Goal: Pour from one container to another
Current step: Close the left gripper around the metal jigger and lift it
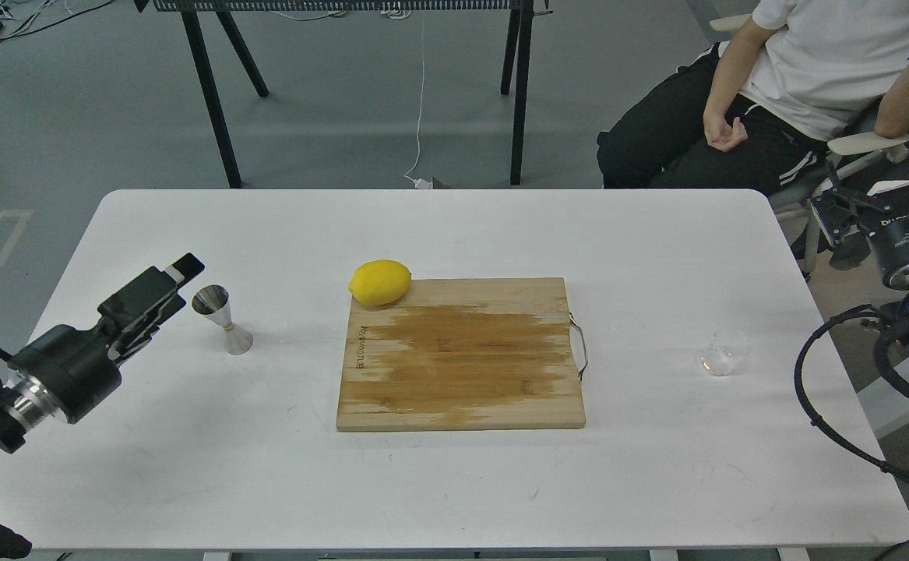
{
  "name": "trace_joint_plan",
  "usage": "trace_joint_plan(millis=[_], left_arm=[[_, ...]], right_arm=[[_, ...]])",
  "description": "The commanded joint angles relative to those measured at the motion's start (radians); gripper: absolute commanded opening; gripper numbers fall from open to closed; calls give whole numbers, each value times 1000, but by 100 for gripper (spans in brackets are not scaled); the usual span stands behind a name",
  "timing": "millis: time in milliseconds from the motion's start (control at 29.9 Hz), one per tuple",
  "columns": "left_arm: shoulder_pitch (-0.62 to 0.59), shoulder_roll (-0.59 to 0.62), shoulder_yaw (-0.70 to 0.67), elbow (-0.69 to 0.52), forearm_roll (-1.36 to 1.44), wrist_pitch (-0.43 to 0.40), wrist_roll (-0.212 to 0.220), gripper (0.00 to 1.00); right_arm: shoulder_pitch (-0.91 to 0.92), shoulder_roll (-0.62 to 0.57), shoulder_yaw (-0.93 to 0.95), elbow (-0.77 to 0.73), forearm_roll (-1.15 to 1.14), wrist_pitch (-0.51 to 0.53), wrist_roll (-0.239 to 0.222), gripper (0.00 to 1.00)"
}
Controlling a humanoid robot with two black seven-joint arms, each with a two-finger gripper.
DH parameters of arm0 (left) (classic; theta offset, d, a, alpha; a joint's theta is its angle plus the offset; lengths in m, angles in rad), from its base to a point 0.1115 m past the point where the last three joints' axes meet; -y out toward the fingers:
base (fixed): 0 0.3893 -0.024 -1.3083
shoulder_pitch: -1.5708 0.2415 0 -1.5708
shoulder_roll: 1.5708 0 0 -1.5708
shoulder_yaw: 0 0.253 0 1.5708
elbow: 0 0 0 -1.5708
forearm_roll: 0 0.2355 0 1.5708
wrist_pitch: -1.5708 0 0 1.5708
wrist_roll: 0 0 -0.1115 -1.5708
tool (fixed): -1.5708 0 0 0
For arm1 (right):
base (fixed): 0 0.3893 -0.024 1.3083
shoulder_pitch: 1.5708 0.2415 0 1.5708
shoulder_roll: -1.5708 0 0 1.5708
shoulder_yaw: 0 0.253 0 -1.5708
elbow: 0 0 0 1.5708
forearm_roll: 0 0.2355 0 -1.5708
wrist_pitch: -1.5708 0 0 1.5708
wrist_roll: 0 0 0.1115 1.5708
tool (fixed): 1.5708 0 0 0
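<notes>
The steel hourglass jigger (223, 319) stands upright on the left part of the white table (454, 483). My left gripper (177, 279) lies low over the table just left of the jigger's top cone, close beside it; it is turned side-on, so its fingers overlap and their spread does not show. The small clear glass cup (723, 354) stands near the table's right edge. Off that edge, above and to the right of the cup, my right gripper (882, 187) hangs with its fingers spread and nothing in them.
A wooden cutting board (462, 354) with a metal handle lies mid-table, and a yellow lemon (380, 282) sits at its far left corner. A seated person (773, 93) is behind the right gripper. Black stand legs (213, 93) rise beyond the table.
</notes>
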Motion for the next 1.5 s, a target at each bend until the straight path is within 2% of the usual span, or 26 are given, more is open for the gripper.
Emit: trace_joint_plan(millis=[0, 100, 167, 268, 368, 602, 869, 936, 1037, 1338, 1471], left_arm=[[-3, -19, 95, 89, 319, 174, 32, 94], [-20, -108, 121, 205, 523, 213, 85, 94], [-49, -162, 124, 331, 655, 235, 87, 94], [-89, -238, 132, 504, 813, 312, 86, 93], [-144, -326, 142, 671, 862, 322, 81, 89], [-276, -464, 184, 877, 862, 322, 81, 87], [-345, -532, 192, 931, 862, 322, 86, 82], [-348, -541, 190, 943, 862, 322, 86, 77], [-356, -555, 192, 952, 862, 322, 81, 55], [-380, -597, 190, 991, 862, 322, 76, 41], [-388, -604, 190, 1012, 862, 322, 58, 29]], right_arm=[[-4, 0, -2, -1, 0, 0, 0, 100], [-8, 0, 0, -1, 0, 0, 0, 100], [-11, 0, 0, -4, -2, 0, 0, 100], [-18, 0, 0, -21, -2, 0, 0, 100], [-24, -3, 0, -31, -2, 0, 0, 100], [-39, -7, 1, -37, -2, 0, 0, 100], [-39, -33, 1, -42, -2, 0, 0, 100], [-39, -43, 1, -44, -2, 0, 0, 100], [-39, -47, 1, -44, -2, 0, 0, 100], [-41, -47, 1, -60, -2, 0, 0, 100], [-41, -52, 1, -64, -2, 0, 0, 100]])
